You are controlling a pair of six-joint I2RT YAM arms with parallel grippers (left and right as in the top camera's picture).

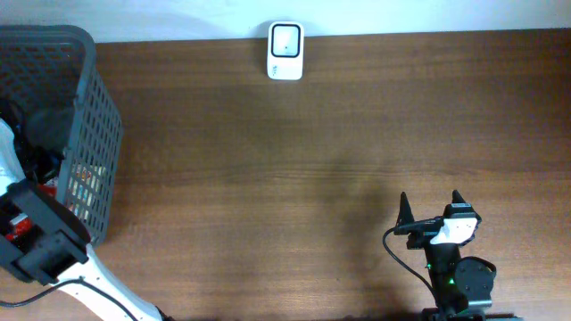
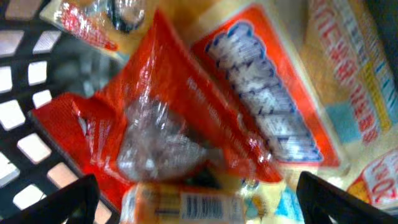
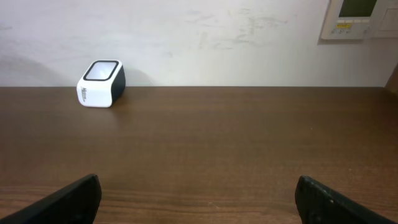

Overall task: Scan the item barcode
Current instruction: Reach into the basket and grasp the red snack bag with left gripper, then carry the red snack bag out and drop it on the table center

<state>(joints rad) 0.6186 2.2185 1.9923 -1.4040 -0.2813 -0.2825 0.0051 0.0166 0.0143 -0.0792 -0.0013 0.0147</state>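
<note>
Red packet (image 2: 163,106) (blurred), grey basket (image 1: 100,134), white scanner (image 1: 285,52)

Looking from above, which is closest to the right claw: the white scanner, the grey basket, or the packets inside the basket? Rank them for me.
1. White scanner, at the far edge of the table, ahead and to the left of the open right claw.
2. Grey basket, at the table's left end.
3. Packets, inside the basket, beyond its near wall.
</note>
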